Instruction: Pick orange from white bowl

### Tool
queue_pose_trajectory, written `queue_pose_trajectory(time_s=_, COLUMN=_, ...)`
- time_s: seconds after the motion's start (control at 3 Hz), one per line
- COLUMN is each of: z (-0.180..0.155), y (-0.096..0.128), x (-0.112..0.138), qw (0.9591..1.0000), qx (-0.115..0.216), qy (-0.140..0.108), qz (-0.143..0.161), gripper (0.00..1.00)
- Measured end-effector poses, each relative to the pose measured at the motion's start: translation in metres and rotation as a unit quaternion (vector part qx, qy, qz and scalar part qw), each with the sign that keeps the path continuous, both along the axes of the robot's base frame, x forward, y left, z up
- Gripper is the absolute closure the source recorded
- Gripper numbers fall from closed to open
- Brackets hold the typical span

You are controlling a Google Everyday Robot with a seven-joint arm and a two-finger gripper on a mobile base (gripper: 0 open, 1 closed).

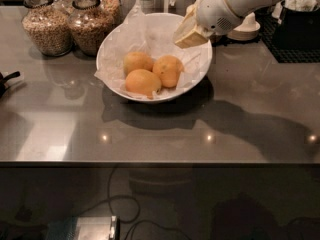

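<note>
The wide white bowl (pixel 199 74), lined with crumpled white paper, stands on the grey counter. Three oranges lie in it: one at the right (pixel 168 70), one at the front (pixel 142 82) and one at the back left (pixel 137 61). They touch each other. My gripper (pixel 186 36) hangs above the bowl's right rear part, up and to the right of the right orange and apart from it. It looks shut and holds nothing. The white arm reaches in from the upper right.
Two glass jars of grain (pixel 47 26) (pixel 90 29) stand left of the bowl at the back. Small stacked cream bowls (pixel 245 30) sit behind the arm. A black mat (pixel 295 44) is at the far right. A dark object (pixel 6 81) is at the left edge.
</note>
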State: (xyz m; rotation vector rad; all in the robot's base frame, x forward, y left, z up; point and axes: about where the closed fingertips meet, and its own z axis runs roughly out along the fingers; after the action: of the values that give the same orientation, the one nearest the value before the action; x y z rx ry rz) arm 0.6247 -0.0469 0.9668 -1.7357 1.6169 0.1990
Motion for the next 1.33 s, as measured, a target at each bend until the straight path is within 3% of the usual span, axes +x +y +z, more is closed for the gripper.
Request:
queue_pose_trajectory(time_s=0.33, z=0.000, y=0.000, x=0.000, qw=1.0000, qx=0.000, qy=0.000, qz=0.000, gripper=0.81)
queue_pose_trajectory(time_s=1.33, z=-0.039, y=0.002, x=0.008, qw=0.9962, qx=-0.053, qy=0.068, qz=0.000, gripper=0.12)
